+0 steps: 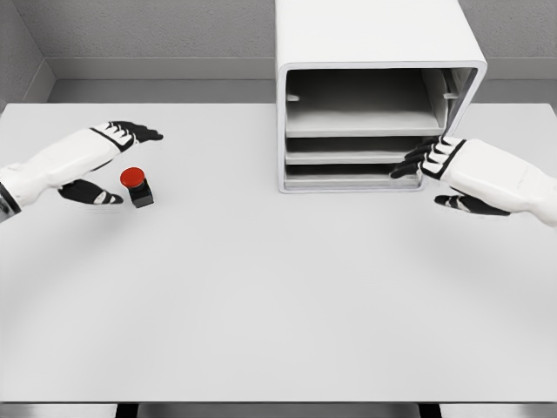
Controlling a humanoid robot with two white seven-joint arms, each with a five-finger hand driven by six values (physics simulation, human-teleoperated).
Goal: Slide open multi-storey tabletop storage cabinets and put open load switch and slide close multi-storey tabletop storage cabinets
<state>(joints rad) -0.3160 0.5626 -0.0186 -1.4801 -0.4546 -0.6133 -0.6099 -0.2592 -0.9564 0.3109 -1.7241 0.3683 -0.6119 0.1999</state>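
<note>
Cabinet at back of desk, switch far left, both hands open and holding nothing.
White storage cabinet stands at desk rear, right of centre; front shows three stacked levels, top bay looks open and bare, two lower trays shallow, nothing seen in them. Right hand fingers extended and spread, fingertips at cabinet's lower right front by the lower trays, thumb below, gripping nothing. Load switch, black body with red button, sits upright on desk well left of cabinet. Left hand relaxed open just beside it, fingers above, thumb to its left, not grasping.
</note>
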